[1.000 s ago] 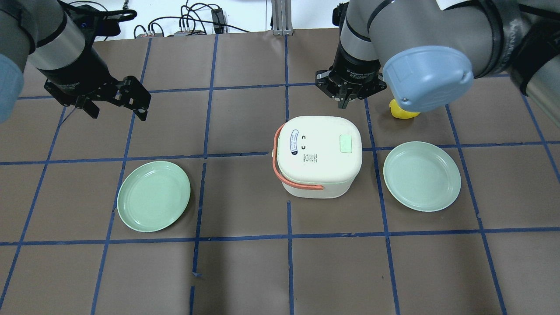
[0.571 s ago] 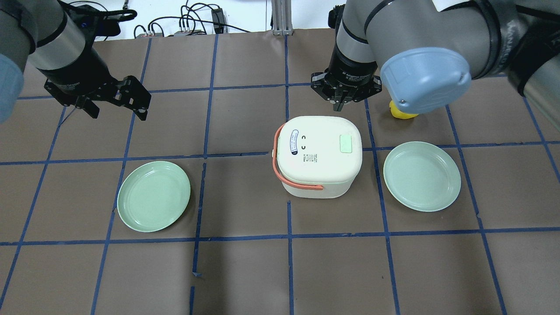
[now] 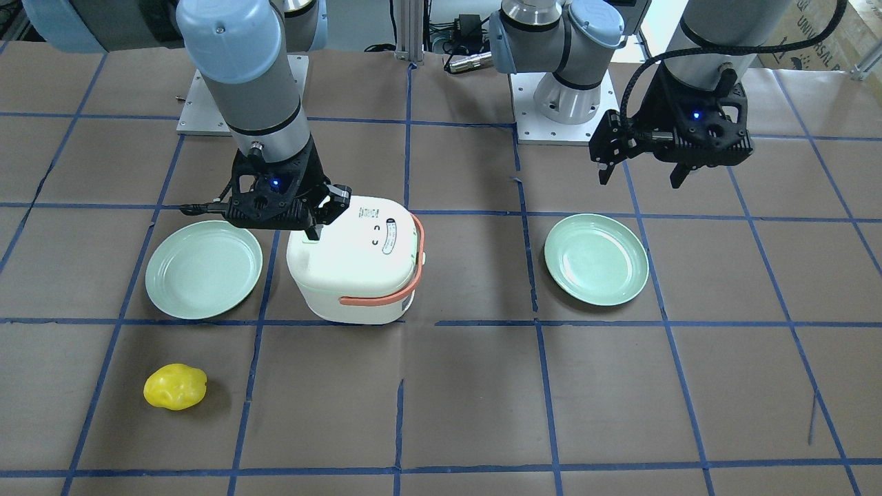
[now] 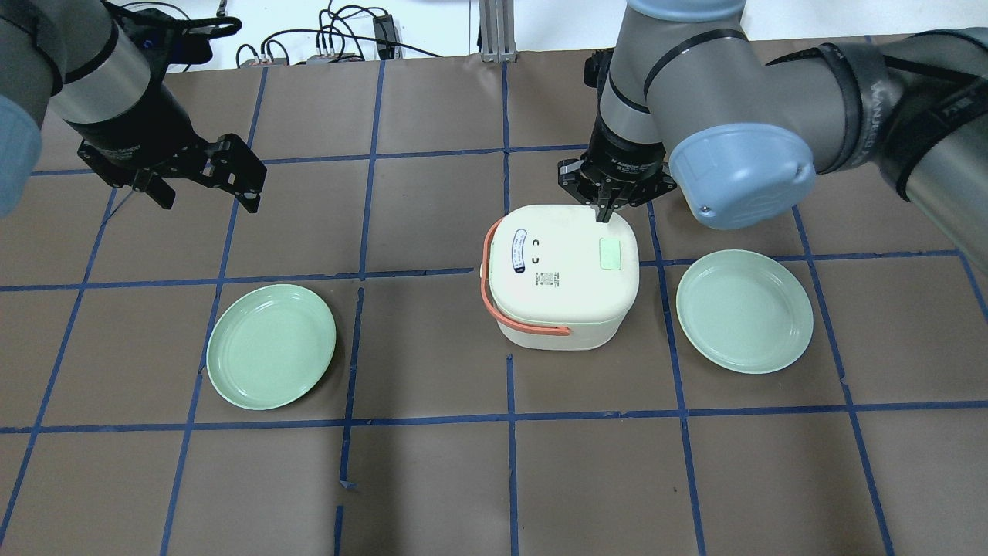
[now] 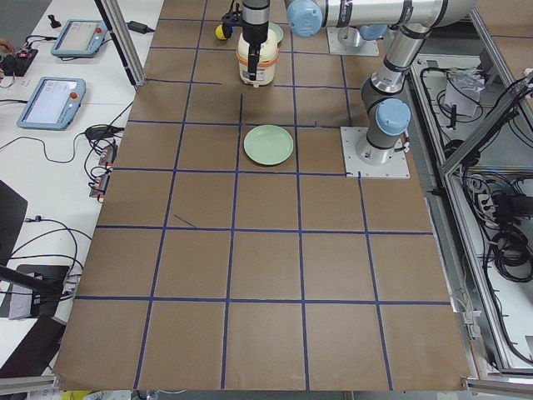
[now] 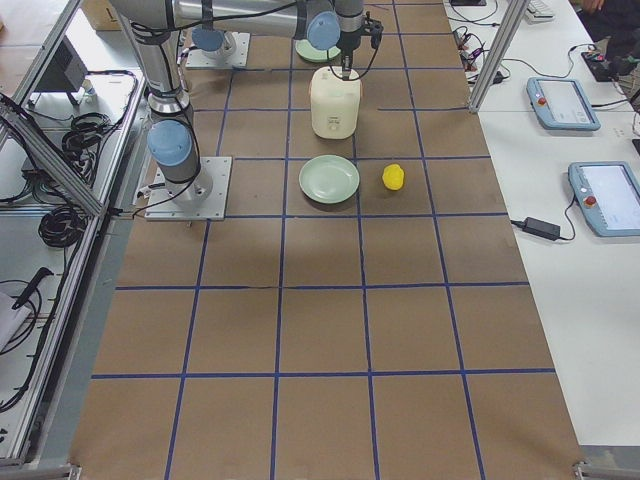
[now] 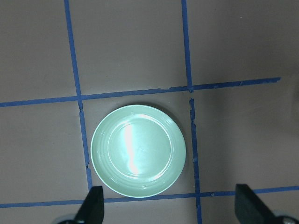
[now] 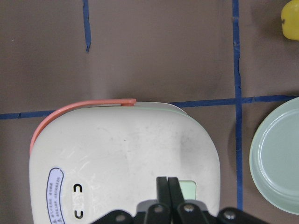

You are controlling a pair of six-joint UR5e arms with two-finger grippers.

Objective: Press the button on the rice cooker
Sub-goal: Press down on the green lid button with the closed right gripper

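The cream rice cooker [image 4: 559,274] with an orange handle stands mid-table. Its pale green button [image 4: 610,253] sits on the lid's right side. My right gripper [image 4: 604,215] is shut and points down over the lid's far edge, just beyond the button. In the right wrist view the closed fingertips [image 8: 167,181] sit over the lid, with the button [image 8: 188,189] partly hidden beside them. I cannot tell whether they touch the lid. My left gripper [image 4: 207,198] is open and empty, far to the left above a green plate [image 7: 138,150].
Two green plates lie on the table, one to the cooker's left [image 4: 271,346] and one to its right [image 4: 744,310]. A yellow lumpy object [image 3: 175,386] lies beyond the right plate, hidden by my right arm in the overhead view.
My right gripper has moved from behind the cooker toward me, to over the lid's far edge near the button. The left arm has not moved.
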